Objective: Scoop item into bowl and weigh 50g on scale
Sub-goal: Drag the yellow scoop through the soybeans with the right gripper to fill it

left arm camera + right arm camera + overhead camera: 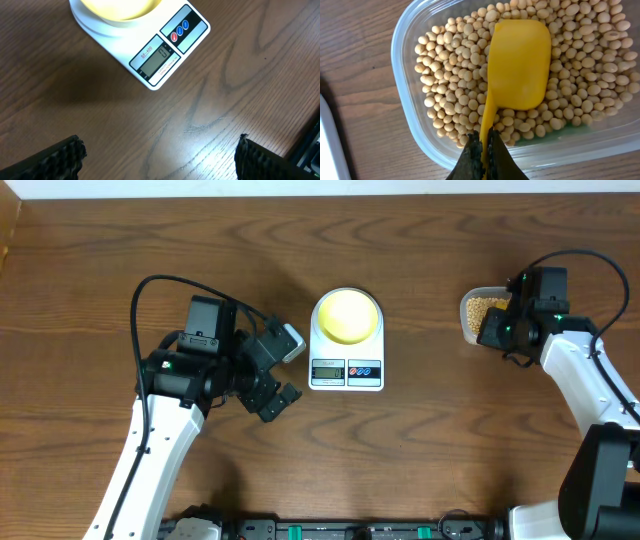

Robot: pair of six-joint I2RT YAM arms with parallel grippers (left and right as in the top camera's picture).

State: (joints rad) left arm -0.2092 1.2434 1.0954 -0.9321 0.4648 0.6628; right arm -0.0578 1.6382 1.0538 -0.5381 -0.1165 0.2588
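A white scale [346, 360] [150, 55] stands mid-table with the pale yellow bowl [347, 315] [120, 12] on its platform; the bowl looks empty from above. Tan beans [455, 95] [483, 308] fill a clear tub [407, 107] [468, 322] at the right. My right gripper [485, 150] [500, 328] is shut on the thin handle of a bright yellow spoon [519, 62], whose scoop rests over the beans with its back up. Wide open, my left gripper [160, 157] [283, 370] hovers over bare wood just left of the scale, nothing between its fingers [60, 160].
The table's back edge runs along the top of the overhead view. The arm bases sit at the near edge. A cable loops above each arm.
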